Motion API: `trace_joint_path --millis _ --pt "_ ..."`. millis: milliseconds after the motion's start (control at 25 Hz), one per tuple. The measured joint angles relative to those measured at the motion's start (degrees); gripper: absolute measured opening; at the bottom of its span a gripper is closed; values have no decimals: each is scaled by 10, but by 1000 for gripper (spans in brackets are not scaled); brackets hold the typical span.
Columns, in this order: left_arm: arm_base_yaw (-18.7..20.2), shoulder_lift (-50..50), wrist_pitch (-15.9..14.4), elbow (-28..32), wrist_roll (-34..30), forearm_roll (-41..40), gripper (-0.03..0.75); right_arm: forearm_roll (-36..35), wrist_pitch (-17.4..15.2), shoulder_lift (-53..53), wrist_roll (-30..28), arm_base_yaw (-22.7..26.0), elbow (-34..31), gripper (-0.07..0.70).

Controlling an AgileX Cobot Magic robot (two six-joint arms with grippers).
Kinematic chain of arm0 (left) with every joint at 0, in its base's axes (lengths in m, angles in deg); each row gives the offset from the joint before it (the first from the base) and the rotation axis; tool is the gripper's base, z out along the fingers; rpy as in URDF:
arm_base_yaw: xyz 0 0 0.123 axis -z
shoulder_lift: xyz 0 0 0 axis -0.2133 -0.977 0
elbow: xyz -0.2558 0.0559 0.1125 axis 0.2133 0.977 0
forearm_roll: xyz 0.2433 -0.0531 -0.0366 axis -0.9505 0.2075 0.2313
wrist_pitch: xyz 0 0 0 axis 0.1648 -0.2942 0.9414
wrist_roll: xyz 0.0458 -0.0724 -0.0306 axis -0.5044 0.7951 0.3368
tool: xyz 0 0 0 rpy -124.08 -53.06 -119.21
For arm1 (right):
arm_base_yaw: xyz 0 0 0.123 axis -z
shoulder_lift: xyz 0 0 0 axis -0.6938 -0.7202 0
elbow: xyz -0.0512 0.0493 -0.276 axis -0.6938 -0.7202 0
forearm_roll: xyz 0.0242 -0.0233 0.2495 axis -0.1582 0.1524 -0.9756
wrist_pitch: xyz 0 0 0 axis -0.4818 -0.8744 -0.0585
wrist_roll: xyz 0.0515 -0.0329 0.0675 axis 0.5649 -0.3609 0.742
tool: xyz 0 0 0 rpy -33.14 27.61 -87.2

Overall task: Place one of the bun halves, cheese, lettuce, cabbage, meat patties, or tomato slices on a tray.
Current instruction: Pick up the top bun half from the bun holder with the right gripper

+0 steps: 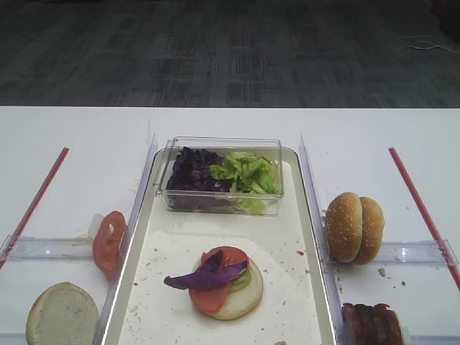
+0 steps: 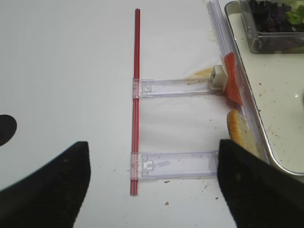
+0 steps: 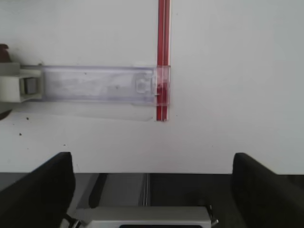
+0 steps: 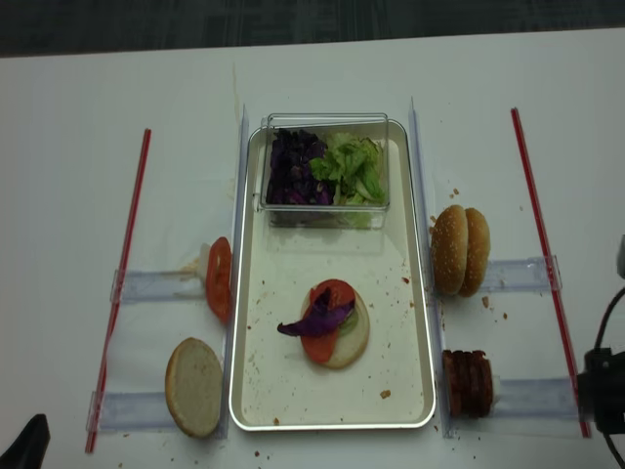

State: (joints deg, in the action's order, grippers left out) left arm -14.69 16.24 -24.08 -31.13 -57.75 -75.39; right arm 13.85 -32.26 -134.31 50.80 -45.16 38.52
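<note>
The cream tray (image 4: 256, 391) holds a bun base (image 1: 241, 298) topped with tomato (image 1: 228, 255) and purple cabbage (image 1: 208, 274). At its far end a clear box (image 1: 223, 144) contains cabbage (image 1: 192, 171) and lettuce (image 1: 248, 172). Sesame bun halves (image 1: 353, 227) and meat patties (image 1: 371, 325) stand to the right of the tray. Tomato slices (image 1: 108, 243) stand to its left. No cheese is clearly in view. My right gripper (image 3: 152, 190) is open and empty over the table's near right edge. My left gripper (image 2: 152, 185) is open and empty, left of the tray.
A pale flat bun half (image 1: 62, 314) lies at the near left. Red strips (image 1: 37, 195) (image 1: 420, 205) with clear plastic holders (image 2: 173, 164) (image 3: 95, 84) flank the tray. Clear upright dividers (image 1: 310, 187) run along both tray sides. Crumbs dot the tray.
</note>
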Motion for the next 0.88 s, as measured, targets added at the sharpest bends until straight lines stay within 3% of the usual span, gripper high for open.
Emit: trace_joint_path --millis 240,440,880 --pt "0 0 0 0 0 0 545 1 8 -78 5 0 4 690" --pt "0 0 0 0 0 0 545 2 15 -97 19 0 47 690" --pt "0 0 0 0 0 0 545 3 3 -319 18 0 272 690"
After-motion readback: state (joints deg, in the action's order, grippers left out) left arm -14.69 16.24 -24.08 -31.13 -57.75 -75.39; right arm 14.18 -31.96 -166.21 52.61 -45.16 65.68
